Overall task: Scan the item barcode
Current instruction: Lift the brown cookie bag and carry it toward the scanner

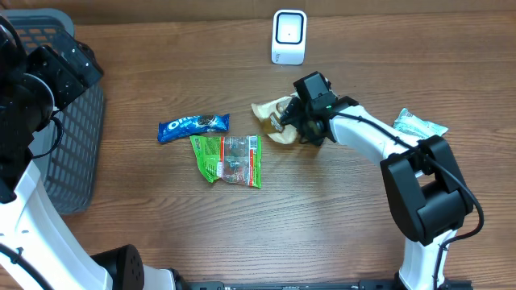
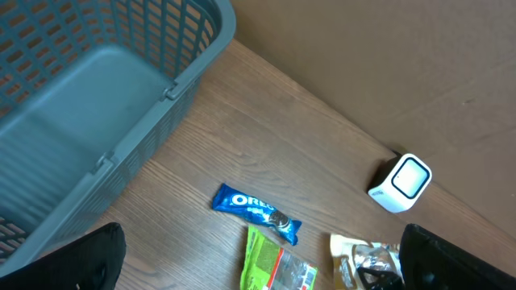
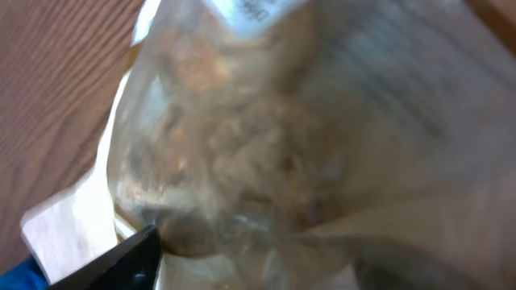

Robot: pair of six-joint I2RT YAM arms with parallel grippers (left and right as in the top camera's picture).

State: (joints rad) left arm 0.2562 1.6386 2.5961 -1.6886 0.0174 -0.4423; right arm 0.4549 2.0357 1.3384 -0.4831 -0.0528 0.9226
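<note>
The overhead camera looks straight down on the table (image 1: 322, 234). The left wrist camera looks from high over the left edge, tilted toward the far edge; both show the basket (image 1: 76, 161), Oreo pack (image 1: 193, 126) and scanner (image 1: 289, 36). The right wrist camera is very close to the pouch (image 3: 282, 145), blurred.

It looks like a robotics lab staged as a mock shop checkout: a wood-grain surface (image 1: 339, 242) carries a small white scanner (image 1: 289, 36), a grey plastic basket (image 1: 76, 153) and snack packets (image 1: 228, 158) (an Oreo pack (image 1: 192, 126) among them), flanked by the left arm (image 1: 32, 225) and the right arm (image 1: 423, 189), before a plain brown wall (image 2: 387, 64).
</note>
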